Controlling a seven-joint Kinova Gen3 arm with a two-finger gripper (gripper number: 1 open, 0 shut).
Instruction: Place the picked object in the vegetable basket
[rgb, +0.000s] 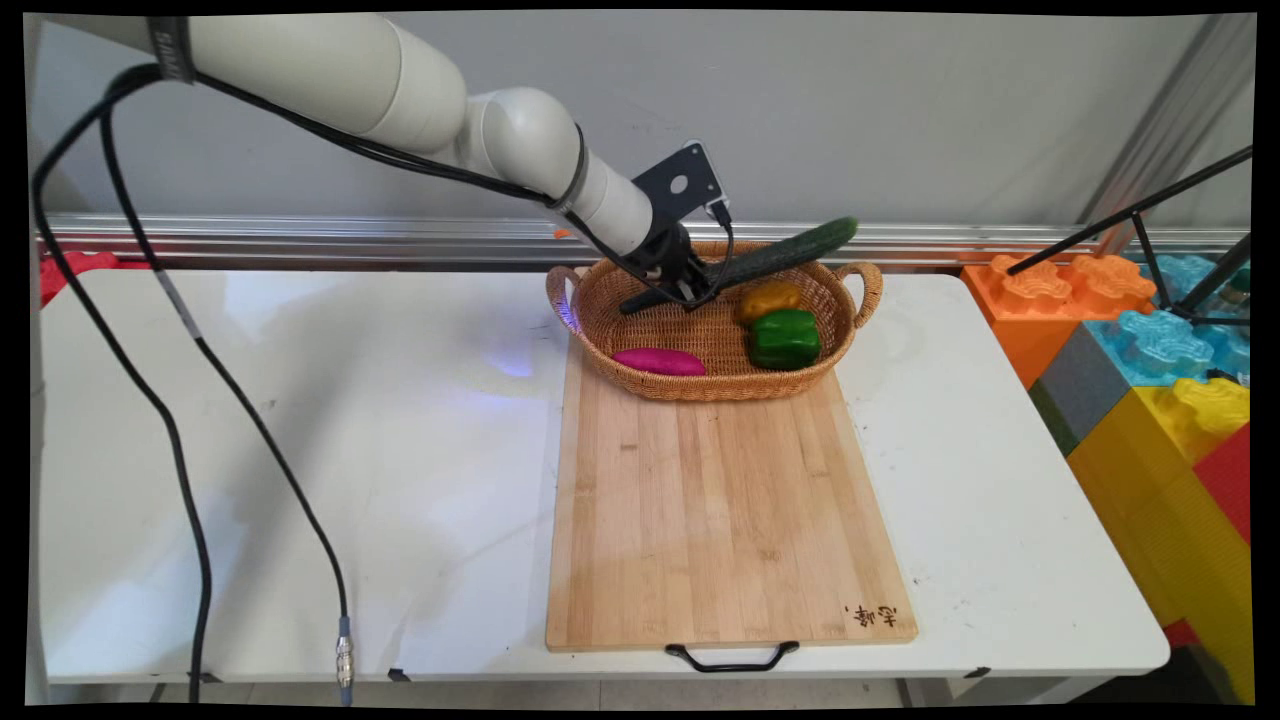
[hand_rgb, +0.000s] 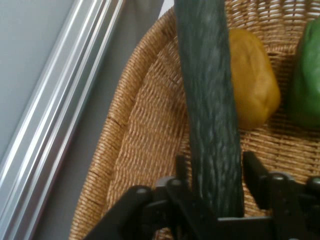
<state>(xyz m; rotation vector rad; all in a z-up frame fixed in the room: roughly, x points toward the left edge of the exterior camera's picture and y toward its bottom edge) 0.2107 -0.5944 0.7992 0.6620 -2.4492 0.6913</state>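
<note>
A long dark green cucumber (rgb: 790, 250) (hand_rgb: 207, 90) lies slanted in a wicker basket (rgb: 720, 390) (hand_rgb: 130, 150), its far end raised over the back right rim. My gripper (rgb: 690, 290) (hand_rgb: 217, 167) reaches into the basket's back part and is shut on the cucumber near its lower end, one finger against each side. Just in front of the cucumber sit a yellow pepper (rgb: 768, 298) (hand_rgb: 252, 85) and a green pepper (rgb: 785, 338) (hand_rgb: 307, 85). A purple sweet potato (rgb: 658, 361) lies at the basket's front left.
The basket stands on the far end of a wooden cutting board (rgb: 720, 520) with a black handle at its near edge. Big coloured toy blocks (rgb: 1150, 370) and tripod legs (rgb: 1150, 210) stand off the table's right side. A black cable (rgb: 200, 350) hangs at left.
</note>
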